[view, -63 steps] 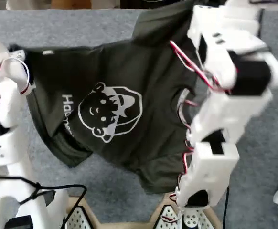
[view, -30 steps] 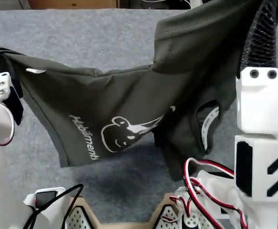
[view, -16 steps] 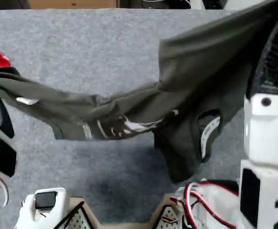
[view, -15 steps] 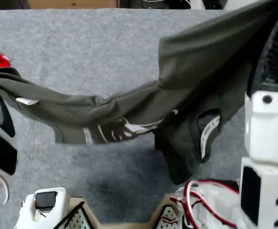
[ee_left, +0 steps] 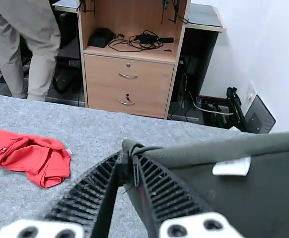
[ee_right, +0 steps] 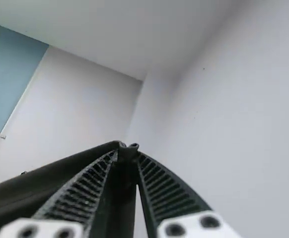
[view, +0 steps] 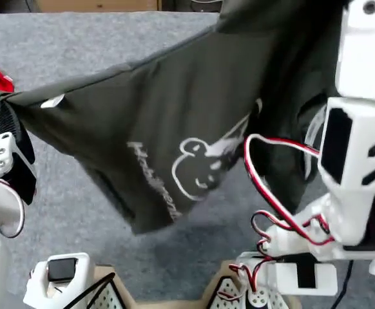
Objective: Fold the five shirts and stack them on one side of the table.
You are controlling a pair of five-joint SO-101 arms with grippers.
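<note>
While left gripper (ee_left: 132, 157) pinches it, dark shirt (view: 162, 122) aloft

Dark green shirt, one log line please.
dark green shirt: hanging spread | left gripper: shut on it | right gripper: shut on it | red shirt: on table

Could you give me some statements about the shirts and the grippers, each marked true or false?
1. The left gripper and the right gripper both grip the dark shirt. True.
2. A red shirt lies on the table. True.
3. The dark shirt lies flat on the table. False: it hangs between the grippers, above the table.
4. The red shirt is neatly folded. False: it lies crumpled.
</note>
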